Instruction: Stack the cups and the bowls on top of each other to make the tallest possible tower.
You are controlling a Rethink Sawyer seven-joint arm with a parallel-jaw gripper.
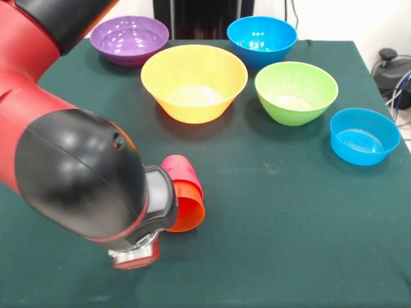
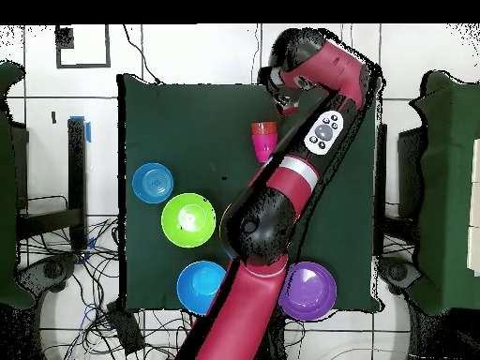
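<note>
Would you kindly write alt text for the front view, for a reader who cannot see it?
A red and black robot arm fills the left foreground above a green-clothed table, next to an orange plastic cup nested with a red-pink plastic cup, both lying on their sides. Behind stand five glossy plastic bowls: purple, orange-yellow, lime green and two blue.

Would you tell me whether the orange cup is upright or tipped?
Tipped: the orange cup lies on its side, nested with the red-pink cup.

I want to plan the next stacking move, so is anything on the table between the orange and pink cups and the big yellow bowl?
Nothing visible. The nested orange cup and red-pink cup lie on their sides beside the arm, and only bare green table shows between them and the yellow bowl.
</note>
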